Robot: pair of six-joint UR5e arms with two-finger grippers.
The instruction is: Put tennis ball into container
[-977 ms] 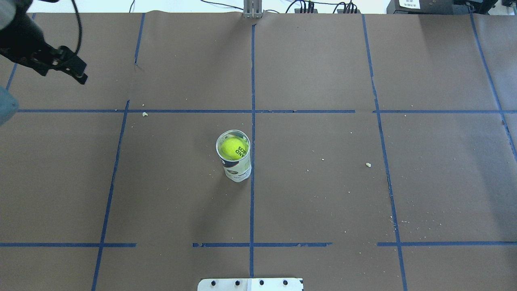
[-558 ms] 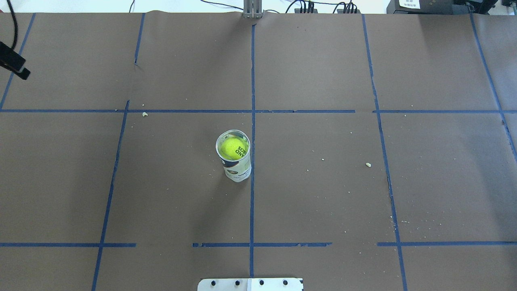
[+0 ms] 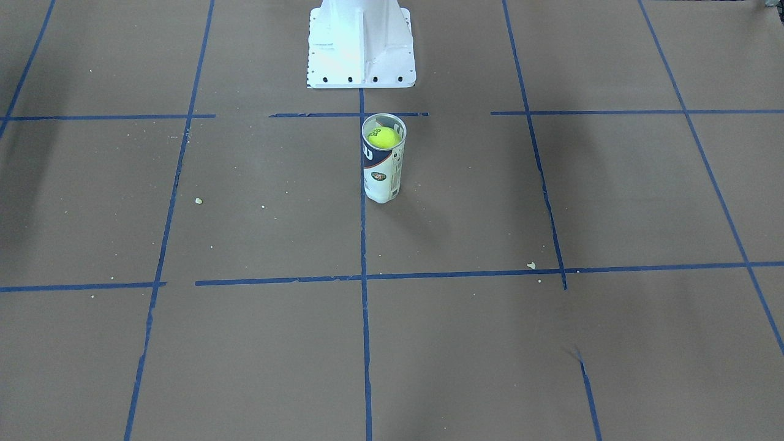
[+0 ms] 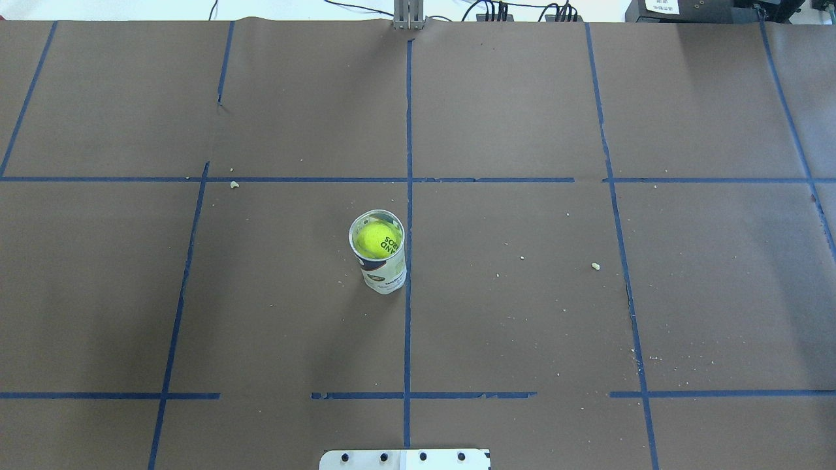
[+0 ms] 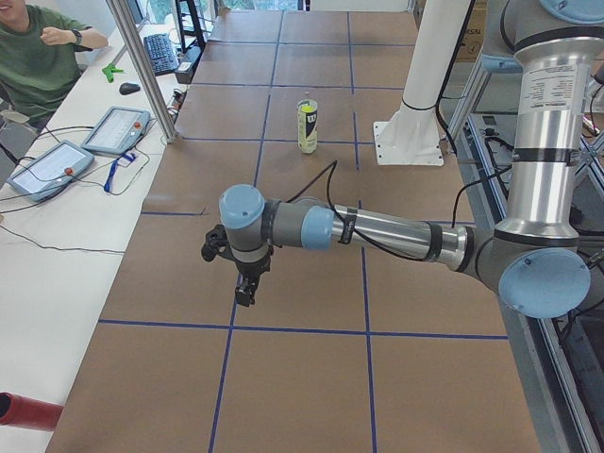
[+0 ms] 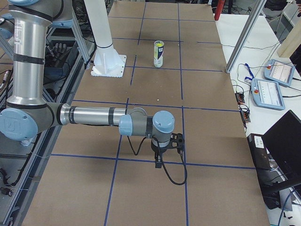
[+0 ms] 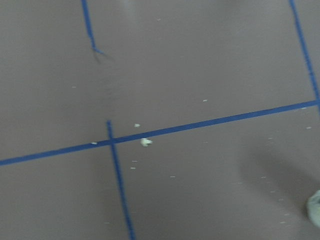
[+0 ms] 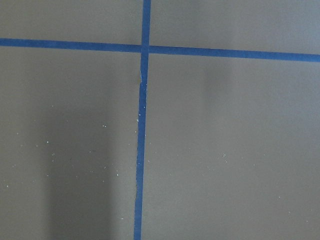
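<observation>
The container (image 4: 384, 269), a white and navy tube, stands upright near the table's middle, beside the central blue tape line. The tennis ball (image 4: 377, 239) sits inside it, just below the rim, its dark lettering facing up. The front-facing view shows the container (image 3: 383, 177) and the tennis ball (image 3: 383, 137) the same way. The left gripper (image 5: 243, 294) hangs over the table far from the tube, seen only in the exterior left view. The right gripper (image 6: 159, 162) hangs far from the tube too, seen only in the exterior right view. Both are open.
Brown paper with a blue tape grid (image 4: 408, 179) covers the table, dotted with small pale crumbs (image 4: 595, 266). The white robot base (image 3: 361, 43) stands behind the tube. An operator (image 5: 42, 57), tablets (image 5: 115, 129) and cables lie along the far side table.
The left gripper has left the overhead view at its upper left edge. The tube and the ball inside it have not moved.
</observation>
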